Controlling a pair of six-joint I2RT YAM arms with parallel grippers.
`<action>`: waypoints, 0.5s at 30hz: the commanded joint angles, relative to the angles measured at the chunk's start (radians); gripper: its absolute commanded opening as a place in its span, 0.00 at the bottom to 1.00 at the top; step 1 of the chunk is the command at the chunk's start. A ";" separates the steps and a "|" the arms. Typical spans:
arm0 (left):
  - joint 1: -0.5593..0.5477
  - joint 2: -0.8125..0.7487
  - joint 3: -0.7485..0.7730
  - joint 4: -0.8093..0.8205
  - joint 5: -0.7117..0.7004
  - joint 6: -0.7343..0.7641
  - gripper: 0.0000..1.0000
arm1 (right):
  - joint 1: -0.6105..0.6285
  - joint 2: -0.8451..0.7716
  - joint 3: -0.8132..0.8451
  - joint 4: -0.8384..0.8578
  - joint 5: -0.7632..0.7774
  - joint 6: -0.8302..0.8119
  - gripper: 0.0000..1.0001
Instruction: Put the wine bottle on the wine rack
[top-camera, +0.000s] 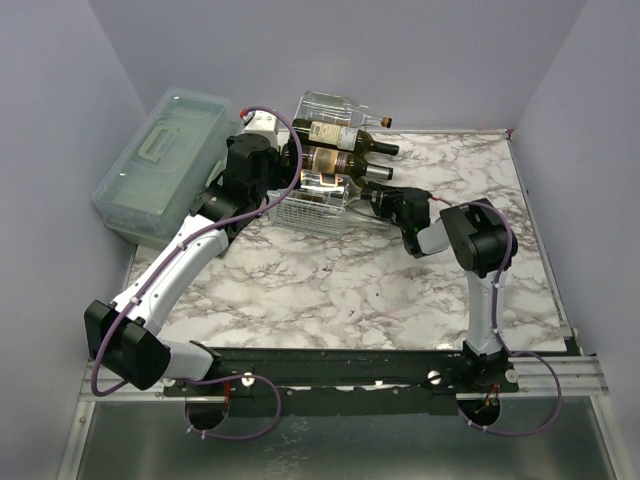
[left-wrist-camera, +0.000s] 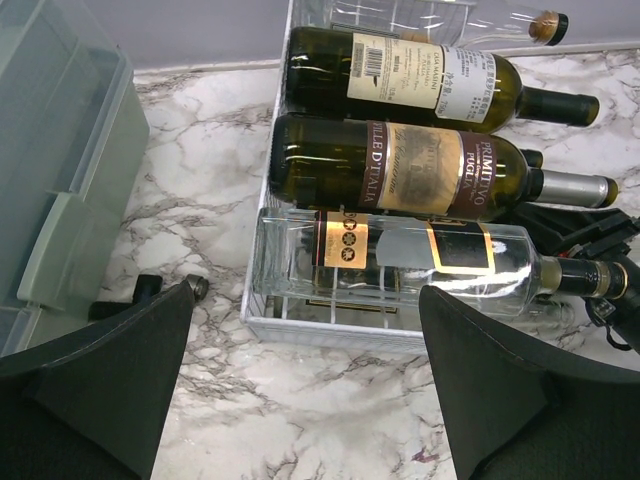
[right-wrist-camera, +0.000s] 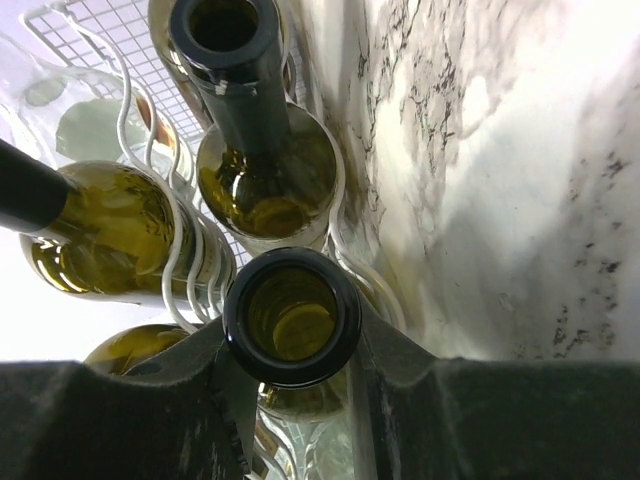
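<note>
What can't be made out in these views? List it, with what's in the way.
Left gripper: in the top view, hidden behind its own wrist.
Right gripper: mostly cut off by the right edge of the left wrist view.
Storage box: cut off by the left wrist view's left edge.

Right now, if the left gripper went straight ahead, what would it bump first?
Most likely the clear bottle lying on the wine rack's upper tier, or the rack's front edge just below it. Depth is hard to judge here.
</note>
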 joint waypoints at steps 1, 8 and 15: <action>0.009 0.005 0.003 0.005 0.021 -0.009 0.96 | 0.023 0.025 0.060 0.122 -0.048 0.064 0.00; 0.010 0.011 0.006 0.002 0.027 -0.012 0.96 | 0.031 0.042 0.076 0.108 -0.039 0.057 0.11; 0.013 0.011 0.006 0.003 0.026 -0.012 0.96 | 0.031 0.021 0.045 0.058 -0.015 0.022 0.35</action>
